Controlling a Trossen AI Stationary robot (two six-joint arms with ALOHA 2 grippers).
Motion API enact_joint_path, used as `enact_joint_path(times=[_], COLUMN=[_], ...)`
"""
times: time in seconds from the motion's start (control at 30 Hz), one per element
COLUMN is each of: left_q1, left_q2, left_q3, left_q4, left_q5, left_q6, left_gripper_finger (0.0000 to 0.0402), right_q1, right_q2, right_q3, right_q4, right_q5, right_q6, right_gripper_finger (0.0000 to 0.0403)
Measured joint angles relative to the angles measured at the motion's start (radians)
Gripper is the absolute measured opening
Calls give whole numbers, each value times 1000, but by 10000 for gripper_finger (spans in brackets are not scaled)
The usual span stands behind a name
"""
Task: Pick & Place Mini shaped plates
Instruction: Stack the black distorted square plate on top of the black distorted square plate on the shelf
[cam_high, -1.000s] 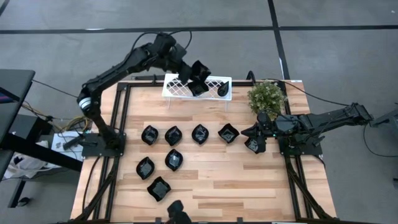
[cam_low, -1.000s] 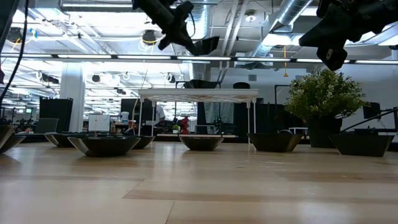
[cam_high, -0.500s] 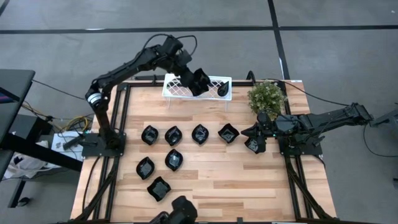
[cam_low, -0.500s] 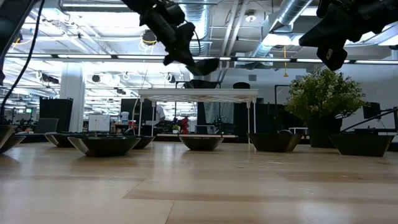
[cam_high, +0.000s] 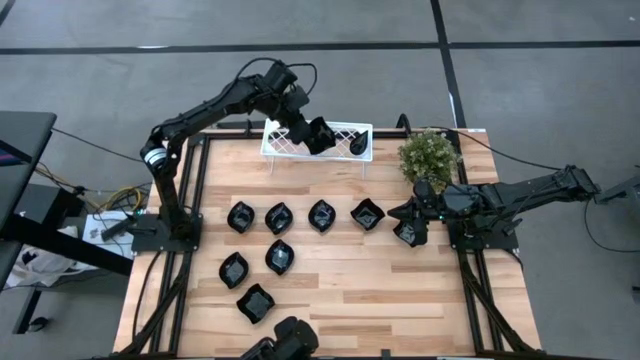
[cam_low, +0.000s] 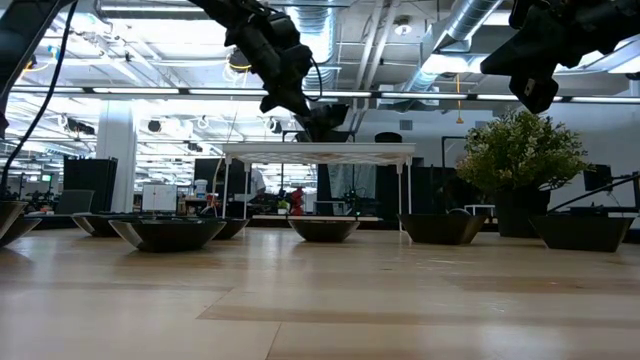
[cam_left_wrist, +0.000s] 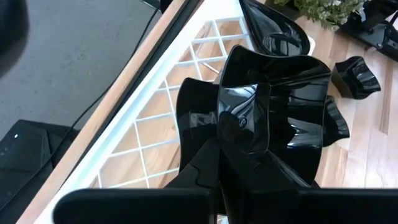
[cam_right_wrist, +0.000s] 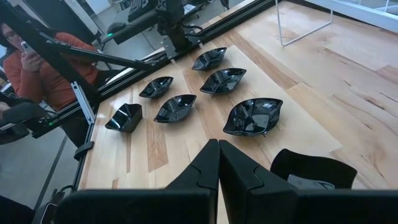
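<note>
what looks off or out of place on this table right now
Nothing looks spilled or broken. One black dish is off the table, tilted in the shut left gripper over the white rack, which already holds other dishes. The rest sit upright on the wood. The right gripper waits, shut, near the plant.

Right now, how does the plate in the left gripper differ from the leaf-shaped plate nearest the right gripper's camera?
The held plate is squarish with upturned corners, and the left gripper is shut on its rim; the leaf-shaped plate is pointed at both ends and untouched. The held plate is tilted above the white lattice rack; the leaf-shaped plate lies flat on the wooden table. Both are small, glossy and black.
</note>
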Motion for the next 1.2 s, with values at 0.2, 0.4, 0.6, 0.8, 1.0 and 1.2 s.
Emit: enact_joint_path(times=[0.2,0.4,0.6,0.8,1.0,1.2], left_q1=[0,3,3,3,3,3], left_q2=[0,0,0,0,0,-1], left_q3=[0,0,0,0,0,0], left_q4=[-2,-8,-7,8,11,16], left_q5=[0,0,-2,-11,-27,-27], left_q6=[-1,-4,-19,-19,1,4], left_gripper_finger=[6,7,7,10,37,73], right_q1=[0,0,0,0,0,0], right_q2=[0,0,0,0,0,0], right_q3=[0,0,0,0,0,0], right_q4=[1,3,3,3,3,3], right_q5=[1,1,4,50,52,52], right_q6=[5,7,8,8,8,8], right_gripper_finger=[1,1,1,1,1,1])
